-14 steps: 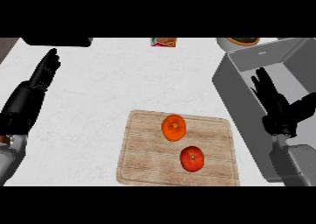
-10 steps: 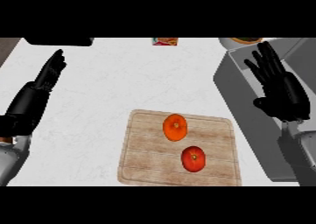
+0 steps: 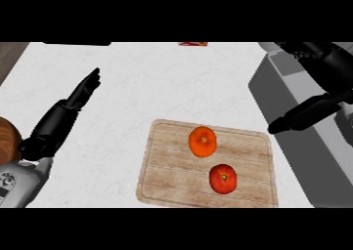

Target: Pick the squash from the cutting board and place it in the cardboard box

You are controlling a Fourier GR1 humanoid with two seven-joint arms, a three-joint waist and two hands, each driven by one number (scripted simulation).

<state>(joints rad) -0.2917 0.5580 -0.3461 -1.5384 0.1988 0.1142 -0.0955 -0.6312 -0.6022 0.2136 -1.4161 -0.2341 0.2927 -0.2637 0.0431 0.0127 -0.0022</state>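
Observation:
A wooden cutting board (image 3: 165, 180) lies at the lower middle of the white counter. On it sit an orange squash (image 3: 203, 141) toward the far side and a red round fruit (image 3: 224, 178) nearer me. The grey box (image 3: 280, 93) stands along the right edge. My right hand (image 3: 330, 61) hovers over the box at the upper right, open and holding nothing, with its thumb (image 3: 305, 114) pointing down-left toward the board's far right corner. My left hand (image 3: 67, 110) rests open at the left with straight fingers, well apart from the board.
A round wooden object (image 3: 2, 141) pokes in at the left edge. A small red and yellow item (image 3: 193, 44) lies at the counter's far edge, with a dark object (image 3: 77, 43) at the far left.
My right hand has lifted and swung up and right over the box, its thumb now pointing at the board. The left hand has shifted somewhat to the right. Squash and red fruit lie unmoved.

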